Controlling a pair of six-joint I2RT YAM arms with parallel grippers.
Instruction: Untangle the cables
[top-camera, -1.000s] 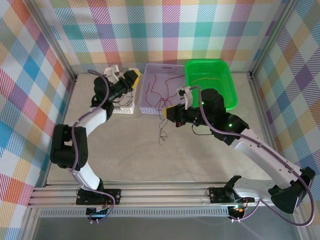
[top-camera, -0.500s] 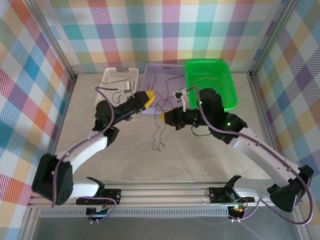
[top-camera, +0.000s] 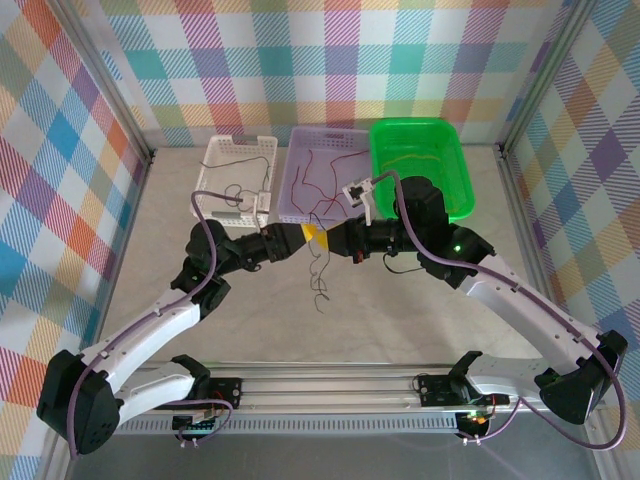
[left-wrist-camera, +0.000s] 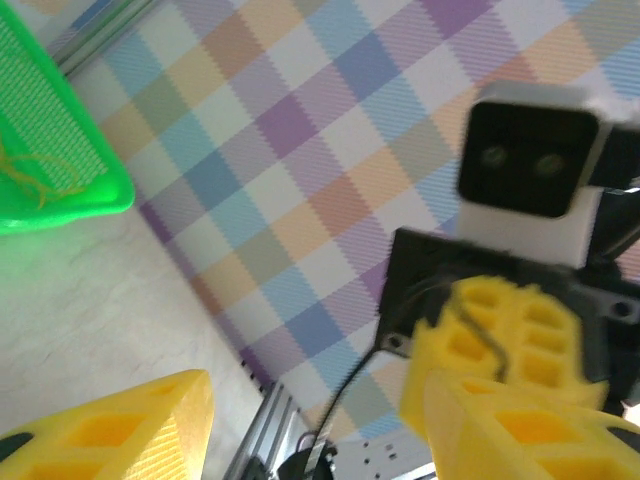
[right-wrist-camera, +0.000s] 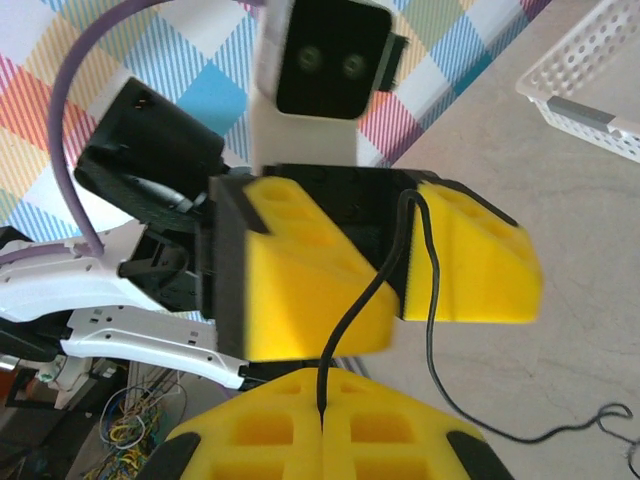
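The hair-thin black cable (right-wrist-camera: 429, 320) is pinched in the pressed-together right gripper (right-wrist-camera: 322, 400) and passes between the spread fingers of the left gripper (right-wrist-camera: 397, 270). From above, the meeting grippers hide the pinch. The strand trails toward the near edge over the desk (top-camera: 400, 320), and its curled end is hard to trace.

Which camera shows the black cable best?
The right wrist view: the black cable runs sharp and close from the shut right end effector into the open left end effector. The top view shows thin dangling threads; the left wrist view, a blurry bit.
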